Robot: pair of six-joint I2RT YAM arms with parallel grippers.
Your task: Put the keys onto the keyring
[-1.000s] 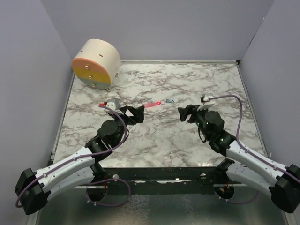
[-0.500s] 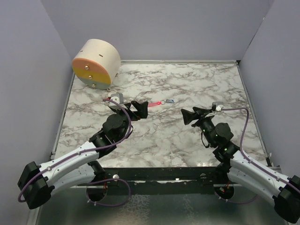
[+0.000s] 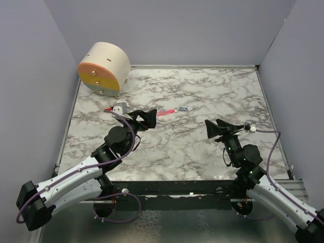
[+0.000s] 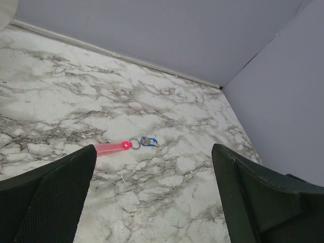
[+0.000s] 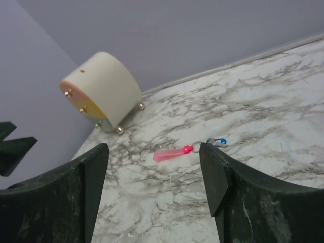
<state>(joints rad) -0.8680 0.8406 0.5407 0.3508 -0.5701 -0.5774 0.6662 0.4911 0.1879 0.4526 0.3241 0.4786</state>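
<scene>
The pink key (image 3: 164, 112) lies flat on the marble table at mid-back. It also shows in the left wrist view (image 4: 109, 148) and the right wrist view (image 5: 172, 153). The keyring (image 3: 178, 110) lies at the key's right end, its thin ring (image 4: 134, 143) touching the key's red head and its blue tag (image 4: 149, 141) beyond. I cannot tell if ring and key are linked. My left gripper (image 3: 147, 117) is open and empty, just near-left of the key. My right gripper (image 3: 217, 129) is open and empty, well to the near-right of the keyring.
A cream drum with an orange and yellow face (image 3: 104, 68) lies on its side at the back left corner, also in the right wrist view (image 5: 101, 88). Grey walls close in the table's left, back and right sides.
My right gripper has drawn back toward the near right, away from the keyring. My left gripper has shifted only slightly. The key and keyring have not moved.
</scene>
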